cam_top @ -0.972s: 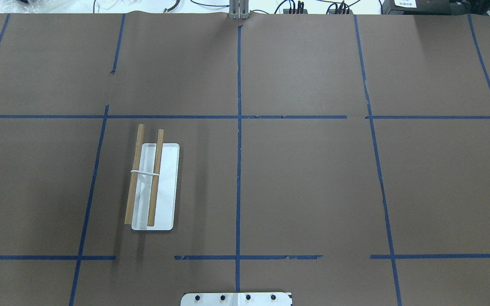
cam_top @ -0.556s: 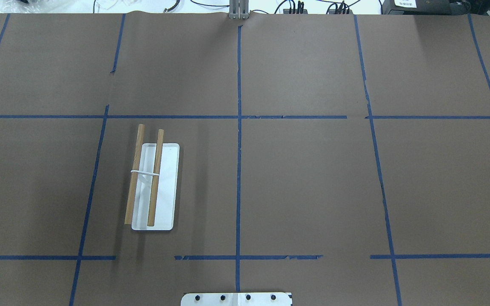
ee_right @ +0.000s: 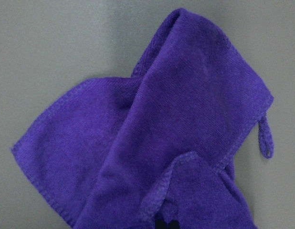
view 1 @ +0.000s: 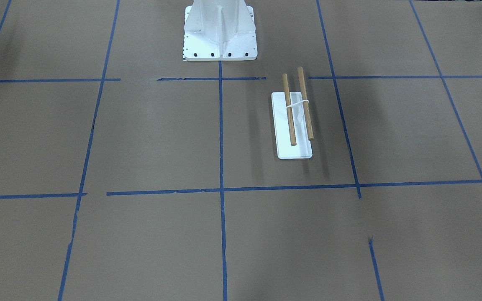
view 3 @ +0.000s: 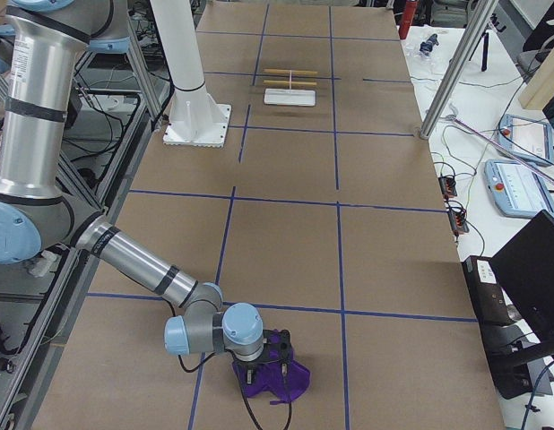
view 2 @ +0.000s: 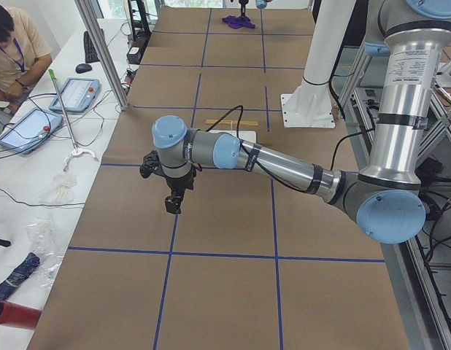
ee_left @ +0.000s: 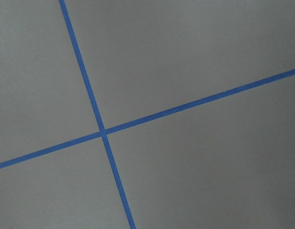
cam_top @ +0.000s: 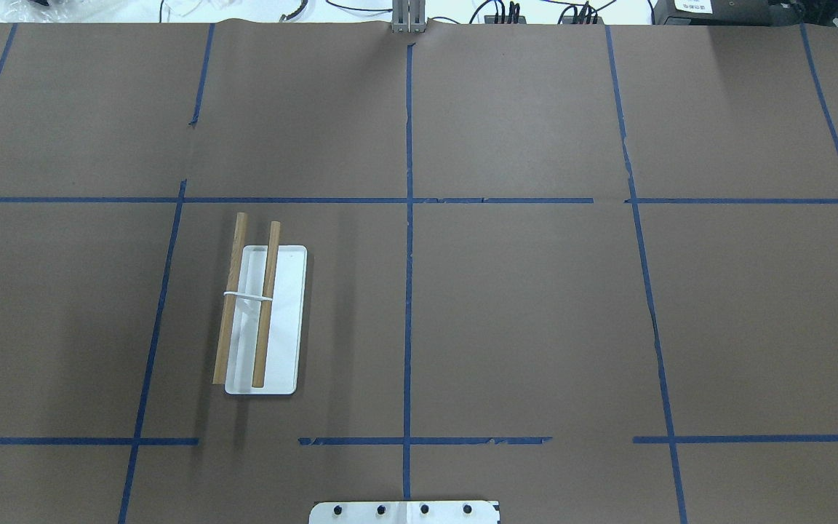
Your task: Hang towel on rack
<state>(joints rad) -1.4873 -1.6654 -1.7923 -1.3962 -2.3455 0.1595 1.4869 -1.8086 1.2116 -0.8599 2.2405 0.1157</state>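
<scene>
Spotting the rack [cam_top: 262, 320] on the left half of the desk [cam_top: 535, 306], standing by itself, with its two wooden dowels [cam_top: 268, 342] parallel and raised over the white base plate [cam_top: 284, 349], near the big white pedestal [view 1: 220, 29]. Finding the towel [ee_right: 152, 143] way off at the desk's right end, well apart from the rack. Purple, crumpled into a few folds, with a little hanging loop [ee_right: 266, 140] sticking out at one edge. Seeing the right claw [view 3: 268, 369] down right on top of that towel, nearly shut and still closing, but honestly can't tell whether gripping any cloth. Only getting a tiny dark bit at the bottom edge of the wrist cam, half buried in fabric. Got the left claw [view 2: 172, 204] hanging above the desk toward the left end, pointing down, with a crossing of blue tape [ee_left: 103, 131] in its wrist cam. No telling open or closed there either, since only catching it from the side cam.
</scene>
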